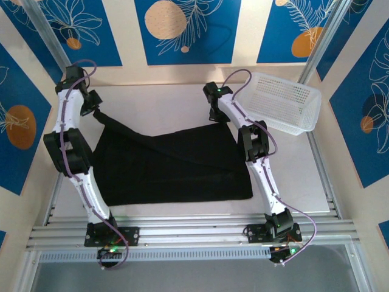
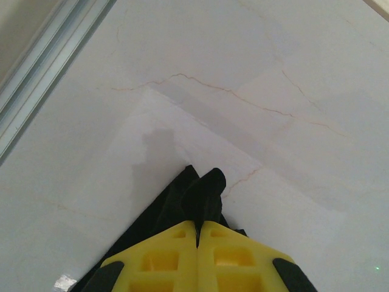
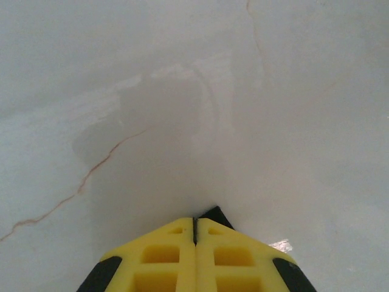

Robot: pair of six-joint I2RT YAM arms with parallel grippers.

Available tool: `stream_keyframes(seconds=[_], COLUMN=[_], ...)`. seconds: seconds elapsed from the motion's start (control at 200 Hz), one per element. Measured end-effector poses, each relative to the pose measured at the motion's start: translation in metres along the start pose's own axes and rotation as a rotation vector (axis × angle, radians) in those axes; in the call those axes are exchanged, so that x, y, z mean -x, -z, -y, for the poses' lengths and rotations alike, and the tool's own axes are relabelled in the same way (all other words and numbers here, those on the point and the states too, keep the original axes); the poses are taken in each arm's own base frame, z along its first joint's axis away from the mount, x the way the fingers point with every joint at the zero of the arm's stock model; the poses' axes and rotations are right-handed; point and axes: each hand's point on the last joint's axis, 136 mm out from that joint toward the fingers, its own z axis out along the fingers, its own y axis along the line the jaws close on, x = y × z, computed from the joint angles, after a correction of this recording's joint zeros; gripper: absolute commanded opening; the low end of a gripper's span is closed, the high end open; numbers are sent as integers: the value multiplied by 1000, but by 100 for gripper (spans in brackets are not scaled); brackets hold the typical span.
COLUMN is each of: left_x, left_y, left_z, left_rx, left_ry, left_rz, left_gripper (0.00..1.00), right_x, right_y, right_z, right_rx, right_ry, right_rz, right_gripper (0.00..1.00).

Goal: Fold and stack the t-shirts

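T-shirt (image 1: 176, 167) first, since that's what it's all about: it's black, and it's spread across the middle of the table (image 1: 298, 182), the biggest thing here, a pale slab with thin reddish veins. From above, the shirt covers most of the table's left and centre. Its near edge lies flat and fairly straight, close to the table's near side. The face showing is plain black, and a long crease runs diagonally from the far left corner toward the right.

Next in size are the arms. The left arm (image 1: 73, 140) reaches along the left edge of the shirt to its far left corner. The right arm (image 1: 258, 152) runs up the right edge to the far right corner.

A white perforated basket (image 1: 285, 103) sits tilted at the far right of the table, just beside the right arm's wrist and apart from the shirt.

Now the small stuff. The left gripper (image 2: 197, 226) has its yellow jaws pressed together on a bunched wad of the black fabric, which pokes out past the tips over bare table. The right gripper (image 3: 194, 220) is also clamped tight, pinching the shirt too, with just a tiny black point of cloth peeking out beside the tips. The left pinched corner looks stretched up a bit from the rest of the cloth.
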Motion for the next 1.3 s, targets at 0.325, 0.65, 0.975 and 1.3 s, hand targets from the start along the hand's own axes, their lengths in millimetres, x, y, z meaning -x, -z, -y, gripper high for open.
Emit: stream_keyframes(seconds=[0.325, 0.65, 0.975, 1.3], left_x=[-5, 5, -5, -25], left_y=[3, 19, 17, 11], left_z=[22, 47, 43, 37], left_rx=[-55, -114, -102, -76], left_ry=[4, -4, -12, -47], left_rz=[-7, 34, 10, -34], left_gripper=[0, 0, 0, 0], right_x=[27, 34, 10, 19], right_y=[32, 52, 47, 71], right_z=[15, 37, 58, 70], right_rx=[7, 9, -30, -4], right_ry=[-22, -56, -65, -107], right_rz=[83, 104, 52, 93], right_gripper=[0, 0, 0, 0])
